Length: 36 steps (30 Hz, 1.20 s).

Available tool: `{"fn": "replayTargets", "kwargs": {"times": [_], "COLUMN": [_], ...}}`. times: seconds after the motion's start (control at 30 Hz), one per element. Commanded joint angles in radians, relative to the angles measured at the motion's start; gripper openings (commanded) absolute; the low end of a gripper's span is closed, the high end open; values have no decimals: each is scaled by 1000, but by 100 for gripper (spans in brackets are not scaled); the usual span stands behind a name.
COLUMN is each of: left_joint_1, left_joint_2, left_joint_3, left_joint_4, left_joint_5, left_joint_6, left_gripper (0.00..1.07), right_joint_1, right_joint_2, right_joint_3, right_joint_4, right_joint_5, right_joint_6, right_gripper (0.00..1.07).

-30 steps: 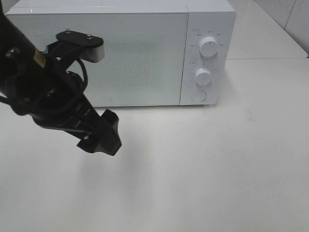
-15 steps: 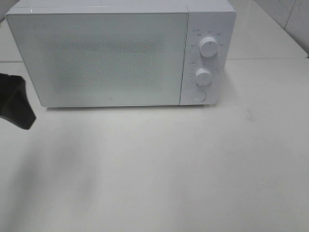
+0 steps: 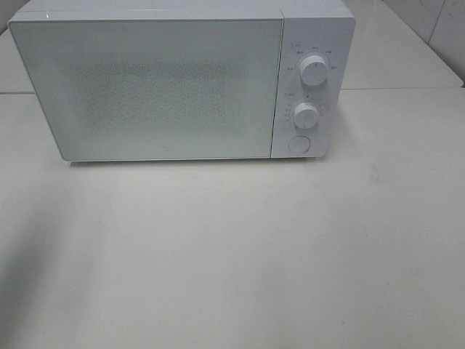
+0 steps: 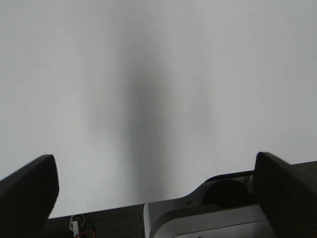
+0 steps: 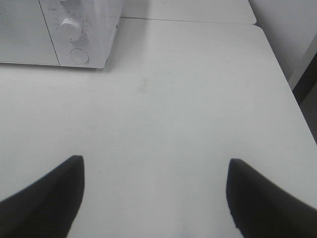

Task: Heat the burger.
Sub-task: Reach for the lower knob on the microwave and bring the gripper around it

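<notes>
The burger is out of view in every frame. A white microwave [image 3: 182, 80] stands at the back of the white table [image 3: 240, 247] with its door shut; it also shows in the right wrist view [image 5: 59, 29]. Neither arm shows in the exterior high view. My left gripper [image 4: 156, 198] is open and empty over bare table, its dark fingertips [image 4: 27, 191] wide apart. My right gripper [image 5: 156, 198] is open and empty, its fingers [image 5: 42, 196] spread above the table in front of the microwave's right side.
The microwave has two white knobs [image 3: 314, 70] and a round button [image 3: 298, 144] on its right panel. The table's right edge [image 5: 285, 74] runs close to a wall. Part of the robot's base [image 4: 213, 213] shows in the left wrist view.
My left arm has pulled back leftwards from in front of the microwave door and left the exterior high view. The microwave has not moved.
</notes>
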Motion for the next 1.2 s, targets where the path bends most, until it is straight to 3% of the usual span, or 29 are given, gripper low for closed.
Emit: {"fn": "replayTargets", "kwargs": {"times": [0.03, 0.27, 0.47, 0.57, 1.2], "left_joint_1": [13, 13, 13, 13, 13], "left_joint_2": [-65, -224, -312, -430, -819], "left_joint_3": [78, 252, 309, 365, 393], "left_joint_4": [-11, -13, -11, 14, 13], "left_joint_5": [-9, -8, -14, -32, -63], "left_joint_6": [5, -1, 1, 1, -3], "left_gripper": [100, 100, 100, 100, 100], "right_joint_1": [-3, -3, -3, -3, -3], "right_joint_2": [-26, -26, -26, -26, -26], "right_joint_3": [0, 0, 0, 0, 0], "right_joint_4": [-4, -4, -4, -4, -4], "right_joint_5": [-10, -10, -10, -10, -10], "right_joint_6": [2, 2, 2, 2, 2], "right_gripper": [76, 76, 76, 76, 76]}}
